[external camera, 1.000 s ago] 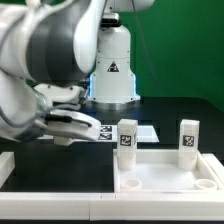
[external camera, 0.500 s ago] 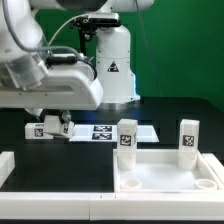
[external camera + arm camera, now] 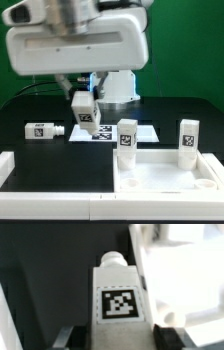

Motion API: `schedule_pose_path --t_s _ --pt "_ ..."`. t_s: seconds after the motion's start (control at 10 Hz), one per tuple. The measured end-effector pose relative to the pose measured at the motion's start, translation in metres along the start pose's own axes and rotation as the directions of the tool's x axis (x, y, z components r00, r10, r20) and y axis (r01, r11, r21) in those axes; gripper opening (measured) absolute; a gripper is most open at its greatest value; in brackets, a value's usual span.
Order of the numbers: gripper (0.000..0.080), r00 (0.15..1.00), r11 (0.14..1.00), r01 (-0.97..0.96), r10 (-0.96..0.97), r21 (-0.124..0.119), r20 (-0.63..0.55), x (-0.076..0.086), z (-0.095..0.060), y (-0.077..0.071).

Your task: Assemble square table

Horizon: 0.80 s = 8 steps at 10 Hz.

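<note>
Green backdrop (image 3: 185,50) behind black table (image 3: 15,115)

The desk (image 3: 18,112) is black and the backdrop (image 3: 190,50) is green. The square top (image 3: 165,183) is plain white. Each leg is white with a black-and-white square tag: the lifted leg (image 3: 85,112), the lying leg (image 3: 43,129), one upright leg (image 3: 126,137) and the other upright leg (image 3: 188,140). The marker board (image 3: 148,130) is white; its blurred tags look black.
</note>
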<state>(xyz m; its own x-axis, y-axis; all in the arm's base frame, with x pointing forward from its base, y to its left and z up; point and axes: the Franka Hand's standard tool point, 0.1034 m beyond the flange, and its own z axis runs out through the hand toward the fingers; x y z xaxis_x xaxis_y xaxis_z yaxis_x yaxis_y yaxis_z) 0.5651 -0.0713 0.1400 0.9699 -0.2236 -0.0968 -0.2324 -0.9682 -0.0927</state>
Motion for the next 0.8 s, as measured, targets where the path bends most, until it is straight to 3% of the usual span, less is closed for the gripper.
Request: schedule_pose_path --t_s 0.1,0.3,0.4,0.5,0.6,0.7,0.8 --pt "0.0285 0.996 1.000 -0.005 0.003 -0.016 -0.089 0.010 0.000 0.005" --pt "0.0285 0.976 0.999 -0.011 0.002 -0.038 -0.218 0.012 -0.001 0.003" --pt "0.0285 0.941 0.999 -0.014 -0.002 -0.043 -0.338 0.021 -0.011 -0.022" --pt "0.0285 0.912 0.999 0.022 -0.033 -0.031 -0.410 0.025 -0.021 -0.053" --pt "0.0285 0.861 1.000 0.007 -0.007 -0.002 -0.508 0.031 -0.032 -0.077" --pt "0.0285 0.833 0.998 -0.030 0.052 0.049 -0.550 0.027 -0.032 -0.104" --pt "0.0286 0.808 0.996 -0.042 0.078 0.076 -0.584 0.021 -0.029 -0.123"
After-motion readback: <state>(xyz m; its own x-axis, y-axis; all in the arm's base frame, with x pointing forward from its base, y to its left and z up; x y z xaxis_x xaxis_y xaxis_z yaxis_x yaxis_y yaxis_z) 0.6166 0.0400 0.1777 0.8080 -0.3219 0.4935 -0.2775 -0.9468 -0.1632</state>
